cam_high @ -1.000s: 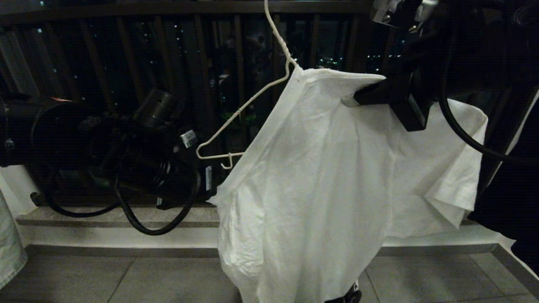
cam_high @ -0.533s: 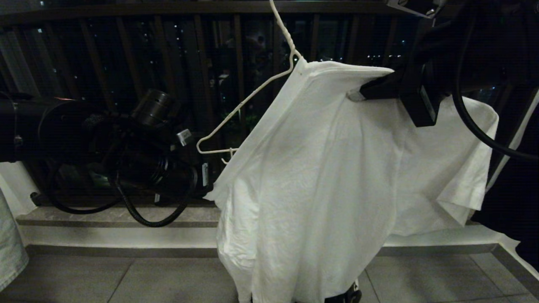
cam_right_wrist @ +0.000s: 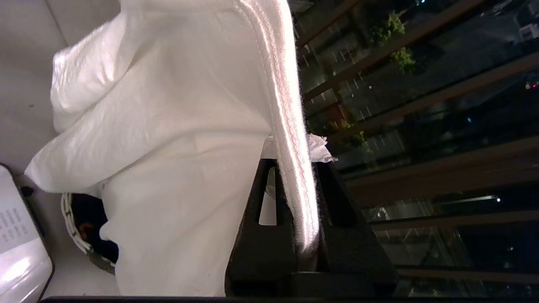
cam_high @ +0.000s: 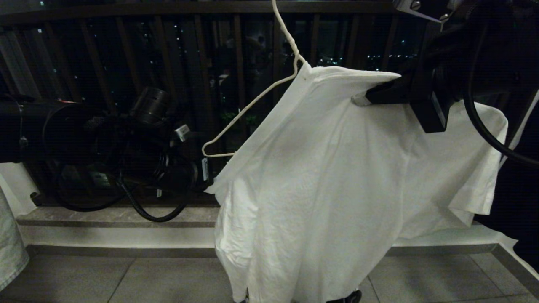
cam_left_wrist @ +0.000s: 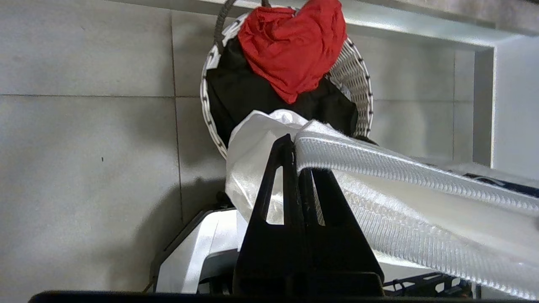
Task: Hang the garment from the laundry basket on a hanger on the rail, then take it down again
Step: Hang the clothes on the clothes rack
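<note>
Both grippers are clamped on the garment (cam_high: 320,176), a white T-shirt draped over the hanger (cam_high: 252,101) in front of the dark balcony railing (cam_high: 126,50). The right gripper (cam_high: 358,99) reaches in from the upper right and pinches the ribbed collar edge well to the right of the hanger's twisted neck; in the right wrist view its fingers (cam_right_wrist: 269,202) stand nearly together with the collar band running between them. The left gripper (cam_left_wrist: 297,145) is pressed fully together on another stretch of the same ribbed edge, at the shirt's lower left fold in the head view. One hanger shoulder sticks out bare to the left, its end bend just beside the shirt's edge; the other shoulder is hidden under cloth. The hanger's top hook runs out of the head view, so I cannot tell what it hangs from. The shirt's hem drops toward the tiled floor (cam_high: 105,277), with open floor to its left. Below the shirt sits the laundry basket (cam_left_wrist: 358,80), holding a red cloth (cam_left_wrist: 294,46) on a black garment (cam_left_wrist: 236,97).
</note>
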